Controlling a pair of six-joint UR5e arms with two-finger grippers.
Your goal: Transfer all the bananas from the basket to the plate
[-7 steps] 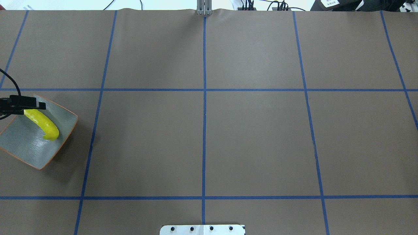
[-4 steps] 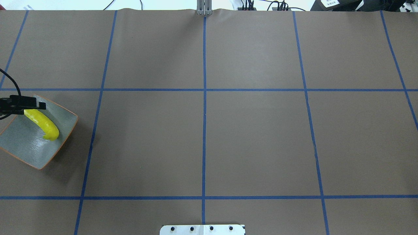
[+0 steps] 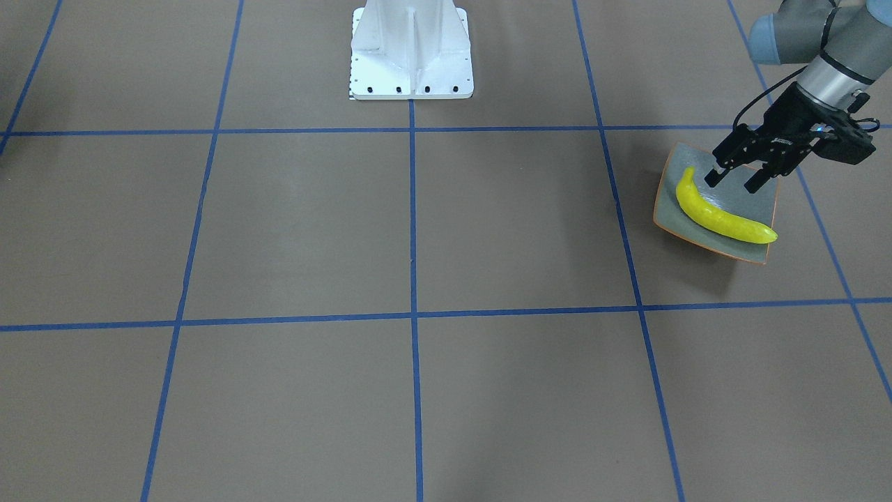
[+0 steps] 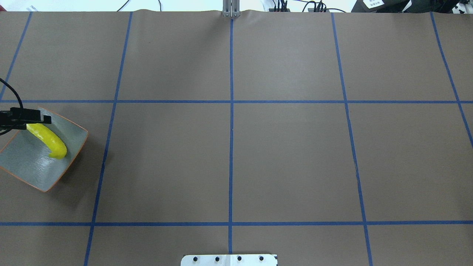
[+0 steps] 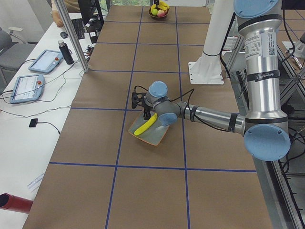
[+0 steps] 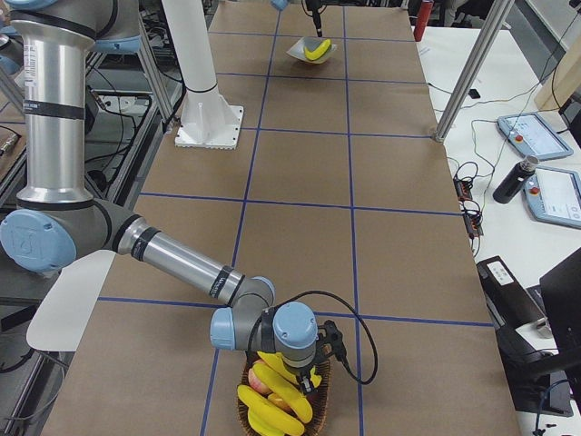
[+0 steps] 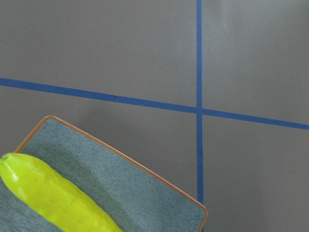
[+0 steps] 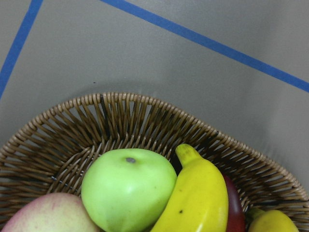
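bench (image 4: 288, 159): flat brown, gridded with blue tape lines (image 4: 231, 147)
plate (image 4: 33, 170): speckled grey-green, thin orange rim
banana on plate (image 4: 48, 140): bright yellow
basket (image 8: 145, 116): woven tan wicker
basket banana (image 8: 200, 198): yellow, small dark flecks
apple (image 8: 128, 188): pale green
left tool (image 3: 732, 183): black

Bare table (image 4: 288, 159) runs between the plate (image 3: 758, 203) at the robot's left end and the basket (image 8: 145, 116) at its right; only the white base (image 3: 411, 56) stands at the robot's edge. A banana (image 3: 721, 219) crosses the plate, with the left gripper (image 3: 732, 185) hanging spread above one end. The basket is packed with fruit (image 8: 128, 188)
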